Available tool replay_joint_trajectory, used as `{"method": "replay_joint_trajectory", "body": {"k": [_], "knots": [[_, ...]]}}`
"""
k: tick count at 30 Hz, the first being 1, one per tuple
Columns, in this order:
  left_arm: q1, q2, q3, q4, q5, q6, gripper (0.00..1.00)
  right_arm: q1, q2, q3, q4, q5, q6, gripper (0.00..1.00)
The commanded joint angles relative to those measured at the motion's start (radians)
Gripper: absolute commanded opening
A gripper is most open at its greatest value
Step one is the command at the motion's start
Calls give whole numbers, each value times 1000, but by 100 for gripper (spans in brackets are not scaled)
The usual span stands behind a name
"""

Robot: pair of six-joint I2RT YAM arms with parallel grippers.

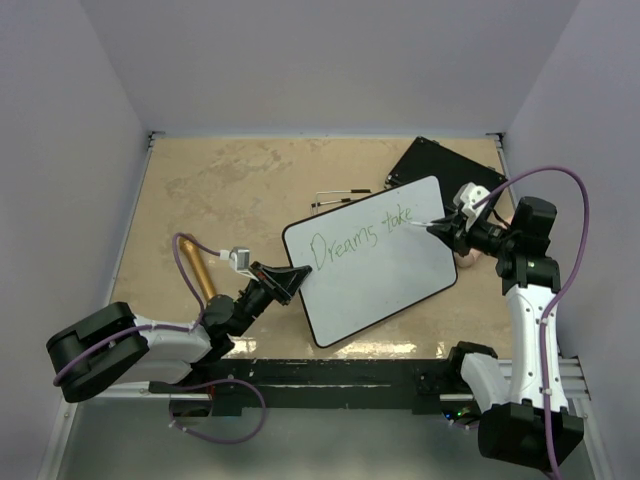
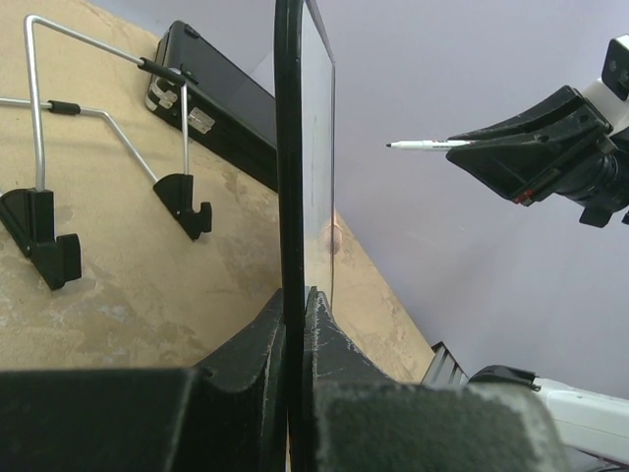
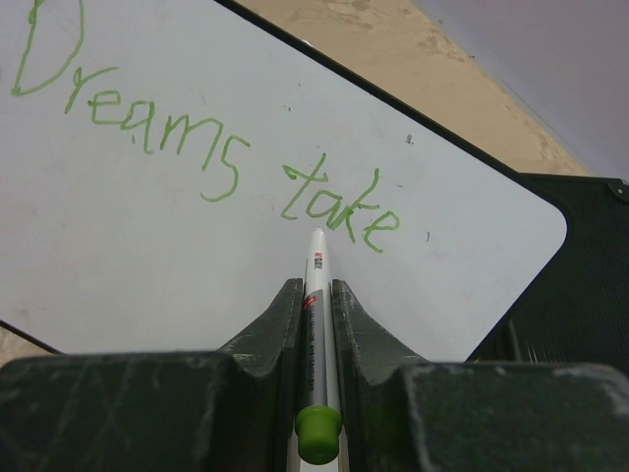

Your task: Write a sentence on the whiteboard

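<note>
Right of the table's (image 1: 220,190) middle sits the whiteboard (image 1: 375,262), turned askew with its long side running from near left to far right. The left gripper (image 1: 285,280) is clamped narrow on the board's near-left edge, and its wrist view shows the black frame pinched edge-on between the two fingers. The right gripper (image 1: 440,228) hangs over the far-right end, its jaws closed tight on a white marker (image 3: 316,295) with a green end cap. Green handwriting (image 3: 216,162) on the board reads "Dreams take". The marker tip points at the end of "take", and from the left wrist it stands just off the white surface. Behind the whiteboard, a black case (image 1: 440,165) lies at the far right and a wire stand (image 1: 340,197) with black feet rests beside it.
</note>
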Motion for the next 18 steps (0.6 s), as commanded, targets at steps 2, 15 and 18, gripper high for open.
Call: {"method": "replay_joint_trajectory", "body": {"k": [2,15,18], "knots": [[-1,20,-109,85,60,33,0,-6,8,12,-25,-51,-32,0],[-3,51,-112,141,89,55,0,-8,27,23,-85,-63,-90,0],[-3,10,-102,72,81,82,0,-6,21,21,-95,-69,-99,0]]}}
